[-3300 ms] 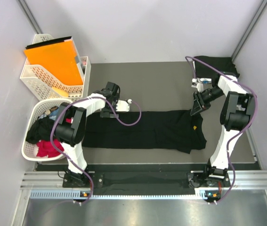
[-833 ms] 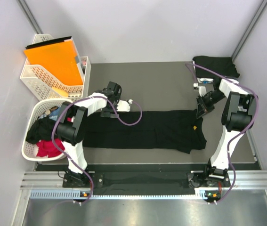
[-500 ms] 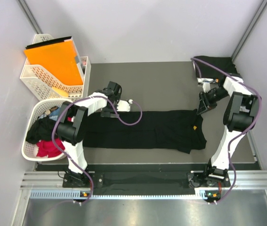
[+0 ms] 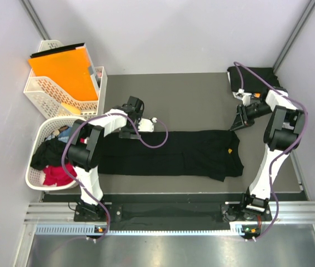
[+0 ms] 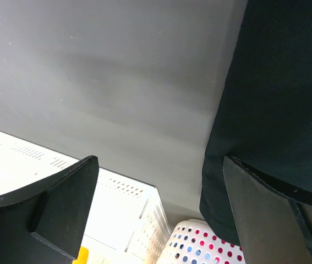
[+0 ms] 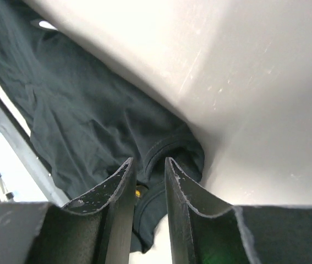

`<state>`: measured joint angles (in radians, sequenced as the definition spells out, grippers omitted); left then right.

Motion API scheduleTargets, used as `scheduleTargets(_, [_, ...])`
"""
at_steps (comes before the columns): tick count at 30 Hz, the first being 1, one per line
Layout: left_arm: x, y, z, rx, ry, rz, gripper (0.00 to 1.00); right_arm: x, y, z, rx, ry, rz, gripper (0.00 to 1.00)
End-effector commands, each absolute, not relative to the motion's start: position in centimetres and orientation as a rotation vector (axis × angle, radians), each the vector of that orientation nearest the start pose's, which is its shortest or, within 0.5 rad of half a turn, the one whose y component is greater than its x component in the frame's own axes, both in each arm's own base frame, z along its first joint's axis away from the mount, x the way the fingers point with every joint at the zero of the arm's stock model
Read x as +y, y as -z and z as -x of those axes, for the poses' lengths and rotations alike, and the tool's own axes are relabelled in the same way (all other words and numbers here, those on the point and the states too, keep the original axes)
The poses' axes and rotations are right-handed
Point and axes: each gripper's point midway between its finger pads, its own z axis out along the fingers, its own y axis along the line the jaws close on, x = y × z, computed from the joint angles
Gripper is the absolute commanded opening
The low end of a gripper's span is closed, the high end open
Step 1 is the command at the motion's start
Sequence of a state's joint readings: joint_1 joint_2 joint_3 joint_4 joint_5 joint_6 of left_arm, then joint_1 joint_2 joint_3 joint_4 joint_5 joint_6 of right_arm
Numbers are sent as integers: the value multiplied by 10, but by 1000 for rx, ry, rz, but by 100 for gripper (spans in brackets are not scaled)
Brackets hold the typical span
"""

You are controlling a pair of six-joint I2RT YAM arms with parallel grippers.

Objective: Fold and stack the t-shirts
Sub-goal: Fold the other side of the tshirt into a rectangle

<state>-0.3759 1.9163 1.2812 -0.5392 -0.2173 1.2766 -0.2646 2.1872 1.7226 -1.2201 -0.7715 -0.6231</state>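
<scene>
Black t-shirt (image 4: 168,153) bears an unreadable yellow tag (image 4: 230,150); left gripper (image 5: 158,187) gapes wide, right gripper (image 6: 148,165) barely parted, empty.

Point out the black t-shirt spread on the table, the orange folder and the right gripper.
black t-shirt (image 4: 174,153), top external view, middle of its body.
orange folder (image 4: 63,69), top external view, centre of its cover.
right gripper (image 6: 149,165), right wrist view, gap midway between its fingertips.
</scene>
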Motion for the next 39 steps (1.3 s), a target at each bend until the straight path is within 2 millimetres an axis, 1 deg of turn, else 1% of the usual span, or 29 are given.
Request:
scheduleTargets(1, [-100,-39,-427,-2365,566,2448,99,12,-65,-377,2638,-1110,394,27])
scheduleTargets(10, [-105,-41,-428,-2361,567,2463,99,11,-56,-383,2641,-1105,375,27])
scheduleTargets(19, [-106,-41,-429,-2362,563,2469,99,7,-45,-384,2663,-1080,370,24])
scheduleTargets(22, [-107,-40,-429,-2360,556,2468,99,6,-43,-385,2670,-1067,364,18])
scheduleTargets(23, [-108,-40,-430,-2360,559,2472,99,5,-43,-385,2670,-1064,364,13])
scheduleTargets(25, [-108,-41,-431,-2359,563,2473,99,4,-41,-385,2676,-1048,368,8])
scheduleTargets(26, [-109,-40,-432,-2359,563,2473,99,4,-41,-384,2680,-1043,369,4])
scheduleTargets(28, [-108,-41,-432,-2355,566,2472,99,2,-40,-384,2686,-1026,379,0])
scheduleTargets(35, [-108,-41,-434,-2343,582,2477,99,-4,-37,-376,2713,-966,421,0])
scheduleTargets(39, [-108,-39,-435,-2339,577,2474,99,-11,-34,-374,2737,-898,444,0])
